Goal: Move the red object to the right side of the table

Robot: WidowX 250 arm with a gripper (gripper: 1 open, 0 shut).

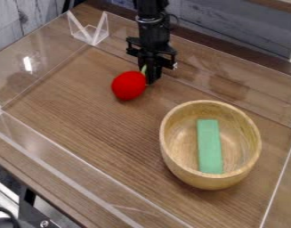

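When viewed from this one camera, reaches in from the far edge of the table (82,134) with a black gripper (142,69), tilted down toward the near left of the picture. Brings the fingertips right up to the far, upper edge of the red ball (128,85), beside a small touch of green. Has the fingers pressed together, with little or no gap to be made out at this size. Seems to touch the ball there, though too blurred and dark to tell for certain whether pinching it or merely resting against it.

Places the ball left of the picture's middle, over the brown wood grain, well apart from the round wooden bowl (180,161). Cannot be told from this angle whether lying on the wood or raised slightly above it.

Sets the bowl toward the near right, with a green rectangular block (208,146) inside, lying lengthwise from far to near, about midway between the left and right walls of the bowl. Shows a clear acrylic piece (88,29) near the far left corner, left of the gripper and apart from it. Includes dark cables (10,215) at the near left corner, beyond the wood.
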